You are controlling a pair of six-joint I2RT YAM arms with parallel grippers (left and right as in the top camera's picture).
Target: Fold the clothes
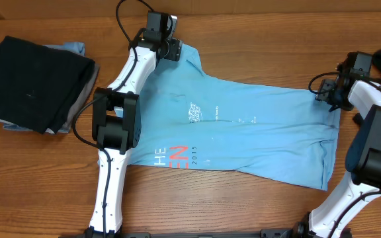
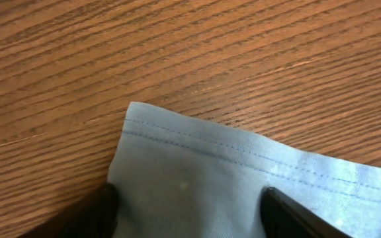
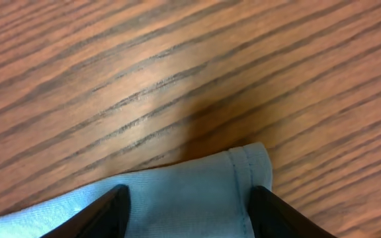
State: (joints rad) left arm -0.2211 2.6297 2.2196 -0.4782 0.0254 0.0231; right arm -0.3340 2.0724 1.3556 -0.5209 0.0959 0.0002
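The light blue T-shirt (image 1: 243, 132) lies spread out flat across the middle of the wooden bench (image 1: 263, 39), running from the far left toward the near right. A small white print (image 1: 195, 116) sits near its centre, and red-and-white lettering (image 1: 176, 158) runs along its near left edge, clear of the left arm. The cloth is mostly smooth, with faint creases and a folded flap at the near right corner.

The left wrist view shows one corner of the shirt lying flat on the wood, with a double line of stitching along its hem. The right wrist view shows another hemmed corner, its edge slightly rolled.

The left gripper (image 1: 174, 50) is at the shirt's far left corner. Its dark fingers (image 2: 98, 213) stand well apart with the fabric between them, and nothing is pinched. The right gripper (image 1: 331, 96) is at the far right corner, and its fingers (image 3: 108, 213) are likewise spread apart over flat cloth, holding nothing.

Well apart from the shirt, at the left end of the bench, is a pile of folded garments (image 1: 35, 82): black on top, with grey and pale blue edges showing beneath it.
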